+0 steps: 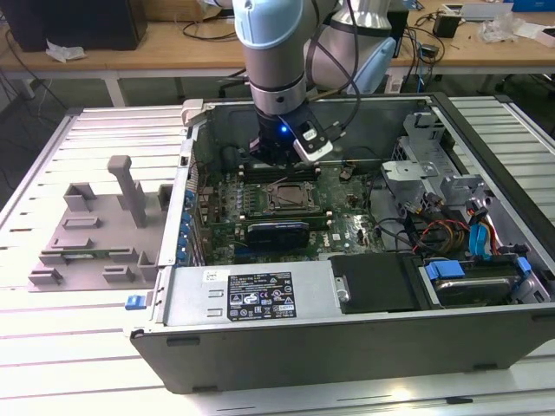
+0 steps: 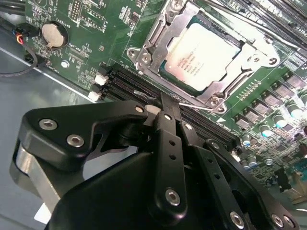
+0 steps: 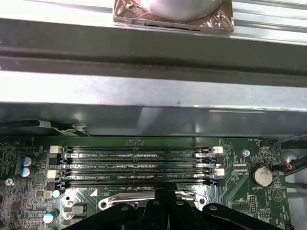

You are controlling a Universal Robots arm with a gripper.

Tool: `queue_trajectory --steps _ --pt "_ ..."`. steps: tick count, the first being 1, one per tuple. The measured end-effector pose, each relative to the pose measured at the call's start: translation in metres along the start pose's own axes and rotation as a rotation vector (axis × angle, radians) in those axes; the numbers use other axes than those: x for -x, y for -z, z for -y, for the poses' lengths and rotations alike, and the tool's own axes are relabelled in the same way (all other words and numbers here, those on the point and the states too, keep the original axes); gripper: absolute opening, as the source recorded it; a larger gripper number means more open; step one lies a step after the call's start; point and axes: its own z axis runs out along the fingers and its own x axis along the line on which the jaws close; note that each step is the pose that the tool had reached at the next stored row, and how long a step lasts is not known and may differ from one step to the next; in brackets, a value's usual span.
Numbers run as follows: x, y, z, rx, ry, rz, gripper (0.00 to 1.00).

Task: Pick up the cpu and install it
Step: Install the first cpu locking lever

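The cpu is a flat square chip with a shiny silver top. It lies inside the metal socket frame on the green motherboard. In the exterior view the cpu sits mid-board inside the open computer case. My gripper hangs just above the board beside the socket, over the black memory slots. Its two thin black fingers are pressed together with nothing between them. The exterior view shows the gripper just behind the socket, and the first wrist view has its tips at the edge of the socket frame.
Several black memory slots run beside the socket, close to the case's steel wall. A coin battery sits on the board. Drive cages and coloured cables fill the exterior view's right. A grey moulded fixture lies on the table at its left.
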Motion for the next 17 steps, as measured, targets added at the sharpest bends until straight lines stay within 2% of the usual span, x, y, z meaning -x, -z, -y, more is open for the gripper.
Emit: queue_trajectory --steps 6,7,10,14,17 --pt "-0.0016 -0.0040 -0.0054 -0.0032 -0.024 0.0054 0.11" --pt "-0.0020 -0.0055 -0.0053 -0.0057 -0.032 0.0071 0.11" --pt "-0.0025 -0.0086 -0.0046 -0.0156 -0.089 0.0193 0.11" --pt "-0.0040 -0.0101 -0.0055 -0.0198 -0.118 0.0255 0.11" --pt "-0.0061 -0.0112 -0.0081 -0.0213 -0.128 0.0274 0.11"
